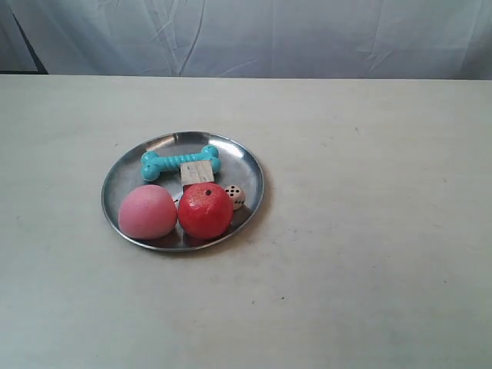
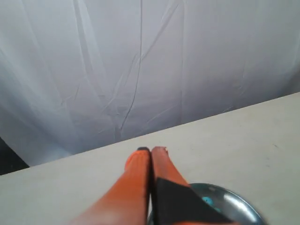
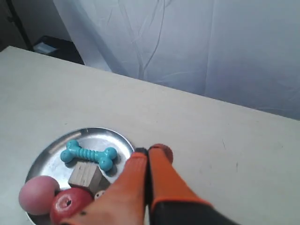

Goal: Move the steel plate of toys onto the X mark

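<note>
My left fingers (image 2: 138,165) and right fingers (image 3: 161,171) are both pressed together, holding nothing. The plate (image 1: 165,144) sits on the counter (image 1: 369,231). If I tip it, the ball (image 1: 147,211) and apple (image 1: 205,210) may roll off.

Orange left claw (image 2: 151,150), tips together, high above the table.

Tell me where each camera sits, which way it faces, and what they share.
Exterior view: off the arms, above the table, looking down toward the curtain at the plate of toys; no robot part shows.
Left wrist view: on the left arm, facing the curtain; shut left gripper and some plate rim.
Right wrist view: on the right arm, looking down past the shut right gripper at the plate.
Shared: plate, table and curtain in all three.
</note>
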